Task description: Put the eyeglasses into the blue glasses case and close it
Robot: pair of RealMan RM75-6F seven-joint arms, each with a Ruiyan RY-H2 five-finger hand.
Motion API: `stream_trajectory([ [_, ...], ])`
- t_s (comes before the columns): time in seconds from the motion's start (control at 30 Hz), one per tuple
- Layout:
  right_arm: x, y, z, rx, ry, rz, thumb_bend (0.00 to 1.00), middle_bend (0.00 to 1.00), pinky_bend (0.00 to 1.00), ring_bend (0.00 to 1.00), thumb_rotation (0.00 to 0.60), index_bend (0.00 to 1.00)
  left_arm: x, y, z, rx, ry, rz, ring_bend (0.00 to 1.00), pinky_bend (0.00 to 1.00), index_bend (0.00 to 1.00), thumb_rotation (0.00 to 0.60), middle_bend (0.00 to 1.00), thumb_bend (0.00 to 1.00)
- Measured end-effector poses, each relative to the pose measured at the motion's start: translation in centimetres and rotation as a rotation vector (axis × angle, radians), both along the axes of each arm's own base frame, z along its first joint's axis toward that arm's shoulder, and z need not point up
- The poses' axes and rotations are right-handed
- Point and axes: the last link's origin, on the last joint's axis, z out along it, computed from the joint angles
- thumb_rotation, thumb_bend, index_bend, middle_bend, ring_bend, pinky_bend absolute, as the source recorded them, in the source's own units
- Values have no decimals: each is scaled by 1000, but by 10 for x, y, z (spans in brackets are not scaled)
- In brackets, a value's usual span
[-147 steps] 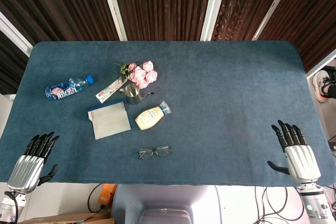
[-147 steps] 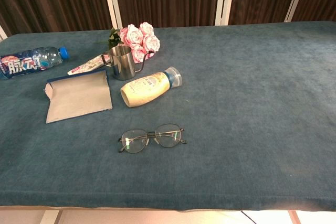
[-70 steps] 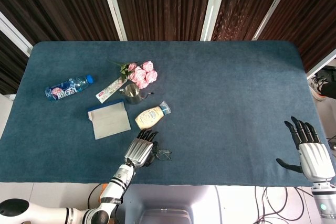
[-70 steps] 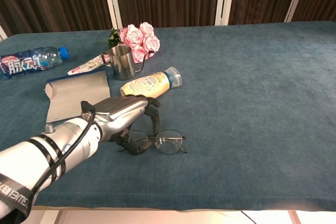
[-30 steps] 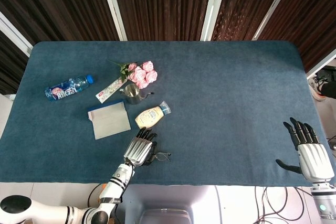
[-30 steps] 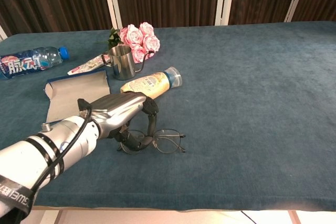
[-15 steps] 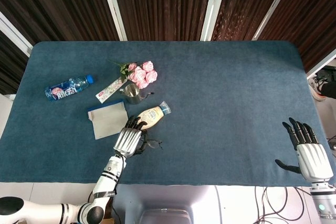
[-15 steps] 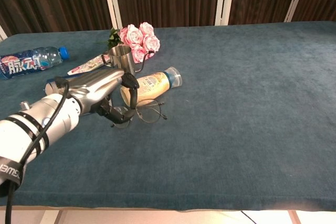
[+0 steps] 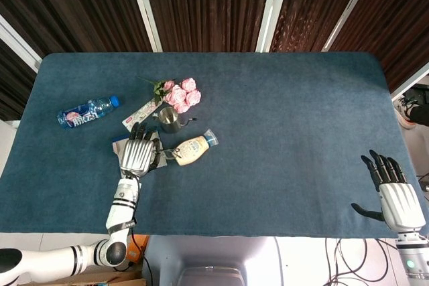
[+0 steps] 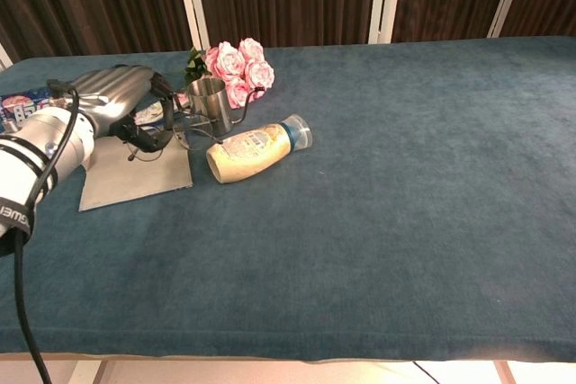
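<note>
Overhead, we see a counter [image 9: 281, 132] covered in dark blue-teal felt, backed by dark brown wood-grain panels [image 9: 208, 5] split by white upright strips.

We take the flat blue glasses case [image 10: 135, 173], lying open with its grey lining up, as our landmark. Behind it lie a clear plastic water bottle with a blue cap and label [image 9: 87, 112] and a small white printed packet [image 9: 139, 113]. Just right of the case stands a small steel cup with a handle [image 10: 209, 105], with a bunch of pink artificial roses [image 10: 239, 65] beyond that. A cream squeeze bottle with a clear cap [image 10: 256, 151] lies on its side right of the case, its cap pointing away from it; it sits close beside the path to the case.

Our left hand [image 10: 121, 101] hovers over the case's rear half, fingers curled around the thin wire-framed eyeglasses [image 10: 189, 130]. They hang off the counter above the case's right edge, long axis running roughly left to right, lenses toward the steel cup.

Our right hand [image 9: 395, 199] hovers far to the right of the case at the counter's near corner, holding nothing, fingers spread.
</note>
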Motion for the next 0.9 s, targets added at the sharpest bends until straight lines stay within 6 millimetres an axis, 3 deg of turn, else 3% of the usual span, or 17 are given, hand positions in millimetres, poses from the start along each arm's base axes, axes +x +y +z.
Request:
stream_trajectory([
  [0.33,-1,-2,4,-20,-8,-5,176,0,0,0,600,0,-30,40,4,71,98,60,67,20,756,600,208,454],
  [0.9,0,-2,2,-17,-5,-3,176,0,0,0,600,0,-49,49,-2,49,134,152,62,18,729,600,197,438],
])
